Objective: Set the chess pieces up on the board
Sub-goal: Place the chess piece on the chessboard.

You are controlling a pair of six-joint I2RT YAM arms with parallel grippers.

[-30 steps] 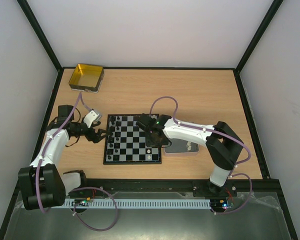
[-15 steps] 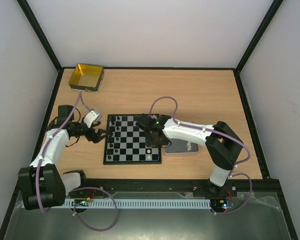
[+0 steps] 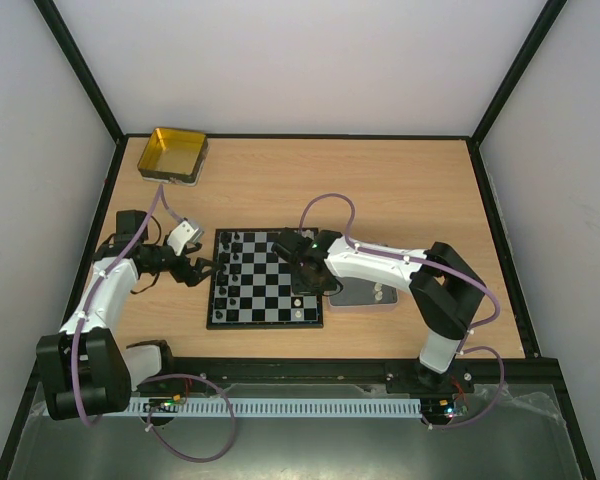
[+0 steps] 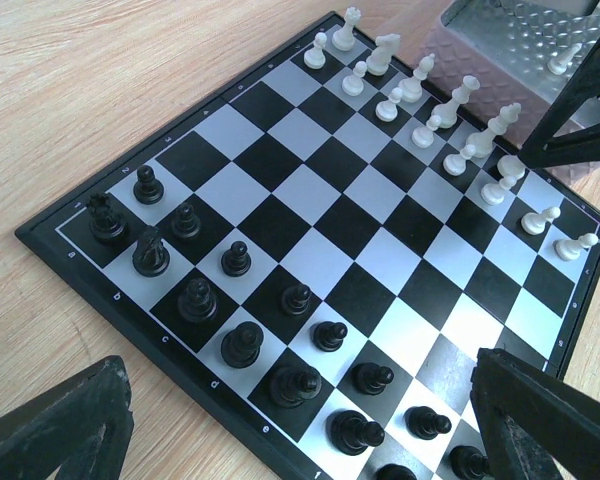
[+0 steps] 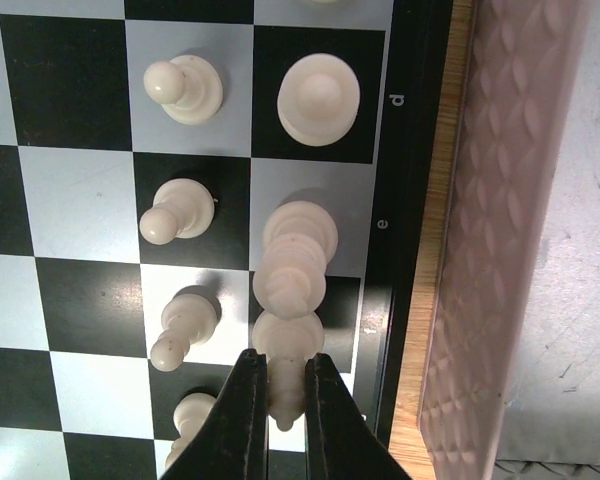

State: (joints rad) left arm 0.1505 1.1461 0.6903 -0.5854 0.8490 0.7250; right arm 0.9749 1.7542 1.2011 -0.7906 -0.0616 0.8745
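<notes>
The checkered board [image 3: 270,292] lies between my arms. Black chess pieces [image 4: 240,345] fill its two left rows and white chess pieces [image 4: 450,100] stand along its right rows. My right gripper [image 5: 286,405] is shut on a white piece [image 5: 288,385] that stands in the edge row, just in front of a taller white piece [image 5: 298,250]. In the top view it [image 3: 306,272] is over the board's right side. My left gripper [image 4: 300,445] is open and empty, low over the black rows, at the board's left edge [image 3: 195,268].
A silver metal tray [image 3: 352,297] sits against the board's right edge, with a white piece [image 4: 563,62] in it; its dimpled wall [image 5: 500,200] is right beside my right fingers. A yellow square tin [image 3: 173,153] stands at the far left corner.
My right wrist has shifted very slightly over the board's right side. The left arm has not moved.
</notes>
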